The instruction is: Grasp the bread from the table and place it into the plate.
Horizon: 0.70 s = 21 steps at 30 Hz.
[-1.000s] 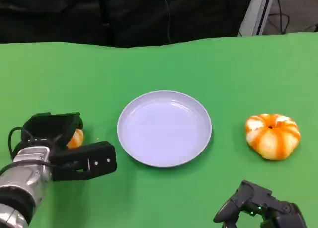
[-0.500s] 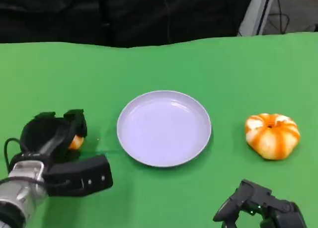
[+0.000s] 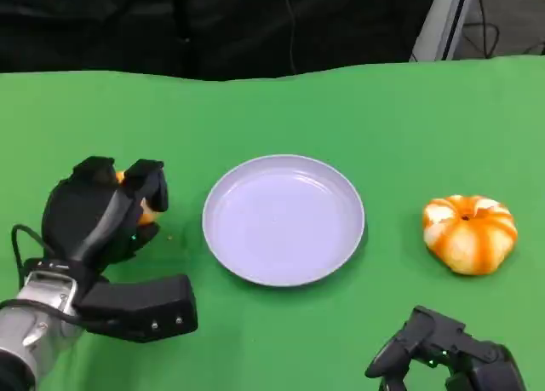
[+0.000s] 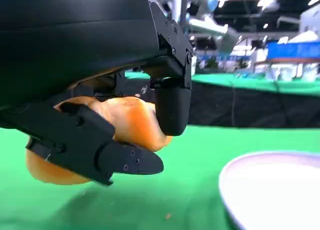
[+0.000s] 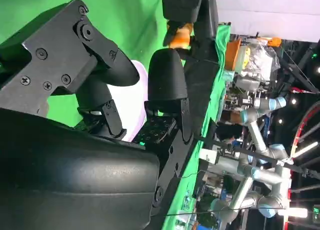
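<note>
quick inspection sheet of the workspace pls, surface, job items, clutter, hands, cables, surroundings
surface: green table cloth, flat, a few small crumbs beside the plate
job's things: bread gripped in the left hand, off the table in the left wrist view; plate at centre, nothing in it
clutter: orange-and-white striped bun right of the plate, apart from it
hands: left hand holds the bread, left of the plate; right hand low at the near edge, holding nothing, fingers curled
cables: black cable looping at the left wrist; thin cables hanging on the backdrop
surroundings: black curtain behind the table; robot arms in the distance in the wrist views
</note>
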Motion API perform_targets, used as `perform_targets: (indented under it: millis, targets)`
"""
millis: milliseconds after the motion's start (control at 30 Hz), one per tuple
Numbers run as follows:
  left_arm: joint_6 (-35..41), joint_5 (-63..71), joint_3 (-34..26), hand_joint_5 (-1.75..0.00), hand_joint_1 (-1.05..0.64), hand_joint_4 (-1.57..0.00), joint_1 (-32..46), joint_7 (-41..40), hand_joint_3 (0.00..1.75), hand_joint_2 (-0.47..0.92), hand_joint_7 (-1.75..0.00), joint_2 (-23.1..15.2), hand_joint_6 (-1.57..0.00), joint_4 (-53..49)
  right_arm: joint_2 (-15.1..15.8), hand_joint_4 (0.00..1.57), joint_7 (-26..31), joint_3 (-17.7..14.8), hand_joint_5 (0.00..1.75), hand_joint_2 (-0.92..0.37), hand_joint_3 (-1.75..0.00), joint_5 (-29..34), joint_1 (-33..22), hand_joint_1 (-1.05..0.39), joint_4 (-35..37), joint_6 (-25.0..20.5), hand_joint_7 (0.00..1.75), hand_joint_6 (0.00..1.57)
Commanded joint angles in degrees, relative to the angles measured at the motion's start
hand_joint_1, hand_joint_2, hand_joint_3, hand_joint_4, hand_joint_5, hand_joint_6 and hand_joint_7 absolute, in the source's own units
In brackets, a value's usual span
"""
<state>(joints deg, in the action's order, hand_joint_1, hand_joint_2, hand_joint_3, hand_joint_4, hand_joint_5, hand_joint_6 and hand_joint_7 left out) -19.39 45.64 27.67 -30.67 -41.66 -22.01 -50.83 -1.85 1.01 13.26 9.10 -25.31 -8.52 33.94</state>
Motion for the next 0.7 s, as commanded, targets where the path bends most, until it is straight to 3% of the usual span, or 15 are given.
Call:
perform_targets:
  millis: [33,233,333,467,700]
  targets:
    - [-0.3,0.68,-0.5,-1.75,-0.14,-0.9,0.82,-0.25,1.13,0.33,-1.75,-1.36,-0.67,5.57,0.47,0.79,-0.07,-0.02,1.64,-0.35,-1.38,-0.82,-0.32,-0.01,-0.34,0.38,1.33,0.83]
    - [0.31,0.15,-0.98,-1.75,-0.16,-0.92,0.49,6.19,1.3,0.35,-1.75,0.46,-0.7,16.66,0.44,0.78,0.12,0.07,1.65,-0.36,-1.37,-0.58,-0.15,-0.02,-0.22,0.6,1.34,0.83]
    - [0.55,0.23,-1.39,-1.75,-0.16,-0.93,0.75,7.29,1.32,0.34,-1.75,0.81,-0.71,17.73,0.46,0.78,0.15,0.07,1.64,-0.37,-1.37,-0.54,-0.15,-0.02,-0.22,0.58,1.34,0.83]
    - [-0.55,-0.57,-0.7,-1.75,-0.17,-0.94,-1.27,10.34,1.31,0.32,-1.75,4.07,-0.72,17.94,0.27,0.79,0.38,0.1,1.63,-0.35,-1.39,-0.25,-0.28,-0.02,-0.5,0.22,1.34,0.83]
    - [-0.81,-0.24,-1.33,-1.75,-0.17,-0.95,-1.15,10.88,1.32,0.31,-1.75,4.36,-0.73,17.96,0.26,0.79,0.39,0.1,1.63,-0.34,-1.41,-0.22,-0.28,-0.02,-0.5,0.22,1.33,0.83]
